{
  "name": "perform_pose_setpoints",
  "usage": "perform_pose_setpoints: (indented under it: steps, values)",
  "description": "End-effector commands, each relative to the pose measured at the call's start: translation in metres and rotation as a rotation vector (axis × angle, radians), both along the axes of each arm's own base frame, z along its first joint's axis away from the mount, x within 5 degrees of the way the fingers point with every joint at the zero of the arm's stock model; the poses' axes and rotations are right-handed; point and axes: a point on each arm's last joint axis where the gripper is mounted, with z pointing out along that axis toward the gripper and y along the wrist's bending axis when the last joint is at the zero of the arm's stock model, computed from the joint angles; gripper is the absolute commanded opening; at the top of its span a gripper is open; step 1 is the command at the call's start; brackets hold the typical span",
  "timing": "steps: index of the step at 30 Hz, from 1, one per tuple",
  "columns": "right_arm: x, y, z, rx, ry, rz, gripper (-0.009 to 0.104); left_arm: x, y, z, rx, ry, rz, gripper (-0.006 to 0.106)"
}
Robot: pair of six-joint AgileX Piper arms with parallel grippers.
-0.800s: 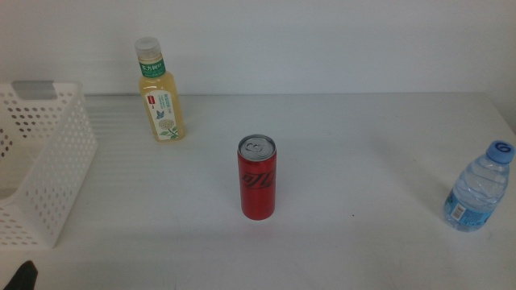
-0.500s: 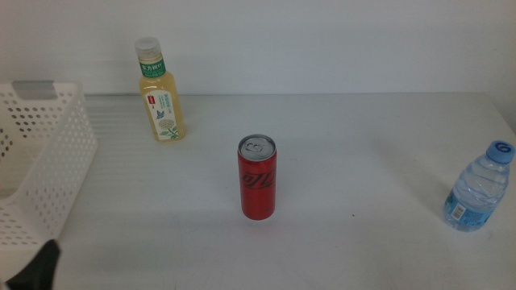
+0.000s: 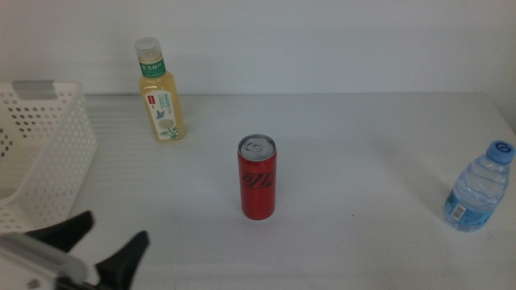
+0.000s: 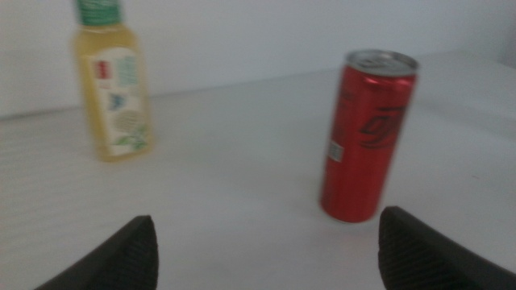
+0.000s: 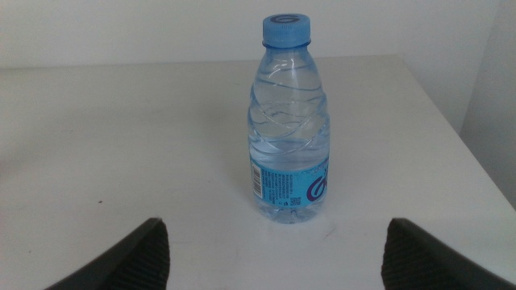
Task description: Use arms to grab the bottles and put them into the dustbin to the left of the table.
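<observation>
The left gripper (image 3: 109, 242) is showing at the bottom-left corner of the middle view with its two dark jaws spread wide and nothing between them. Ahead of it and somewhat to its right, the slim red can (image 3: 257, 188) is standing upright near the middle of the table (image 3: 363, 153), well apart from the jaws. Farther ahead, toward the back edge, the yellow tea bottle (image 3: 161, 97) is standing upright too. Just beside the left gripper, on its left, the dustbin (image 3: 48, 161) is sitting at the table's left end, and no bottle is showing inside the part of it that can be seen.

The right gripper (image 5: 274, 242) is waiting out of the middle view; its own camera is showing its jaws spread apart as well, with the small clear water bottle (image 5: 288, 121) standing upright straight ahead of them, not touched.

Judging from this, the task is only starting: all three containers are standing on the table, none is gripped or binned, and every grab and drop is left to do.
</observation>
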Motion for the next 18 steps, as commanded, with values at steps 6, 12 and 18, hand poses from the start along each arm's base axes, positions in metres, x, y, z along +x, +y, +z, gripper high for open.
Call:
perform_pose_setpoints:
  steps: [6,12,18]
  values:
    - [-0.001,-0.001,0.011,-0.013,-0.111,-0.007,0.075,0.013,-0.021,-0.002,-0.095,-0.111,-0.114,0.09]
    - [-0.001,-0.001,0.011,-0.013,-0.111,-0.007,0.075,0.022,-0.03,-0.017,-0.116,-0.072,-0.15,0.09]
    - [-0.001,-0.001,0.011,-0.013,-0.111,-0.007,0.075,0.022,-0.036,-0.036,-0.102,0.057,-0.204,0.09]
